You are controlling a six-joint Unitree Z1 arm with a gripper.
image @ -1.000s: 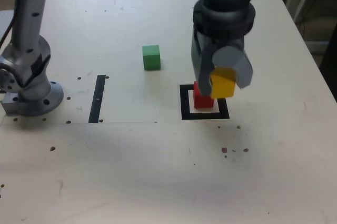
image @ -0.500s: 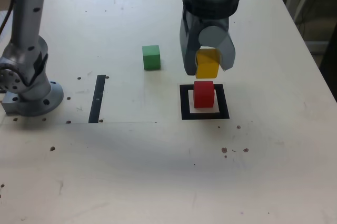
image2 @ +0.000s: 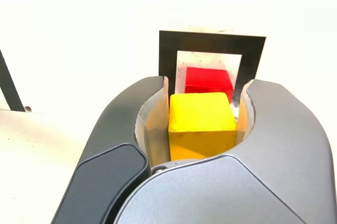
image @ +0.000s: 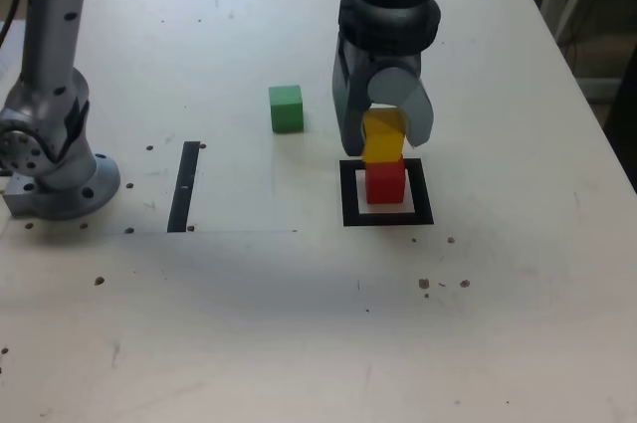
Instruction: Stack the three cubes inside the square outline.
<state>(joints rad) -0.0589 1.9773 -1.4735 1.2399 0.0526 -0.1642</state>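
Pale tabletop (image: 299, 323) carries the square outline (image: 348, 194) with the red cube (image: 385, 183) inside; the gripper (image: 383, 134), clamping the yellow cube (image: 383, 136), hovers just above it; second tier in hand, calling for a squared lowering; the green cube (image: 286, 107) waits at ten o'clock.

- Three cubes are counted in the exterior view: one red cube (image: 385, 182), one yellow cube (image: 383, 137) and one green cube (image: 286, 107).
- One square outline (image: 349, 194) of black tape is seen.
- One straight black tape strip (image: 184, 186) is counted.
- One arm with one gripper (image: 382, 129) is seen.
- One grey round base (image: 58, 184) is counted at the exterior view's left.
- One table (image: 299, 323) is seen.
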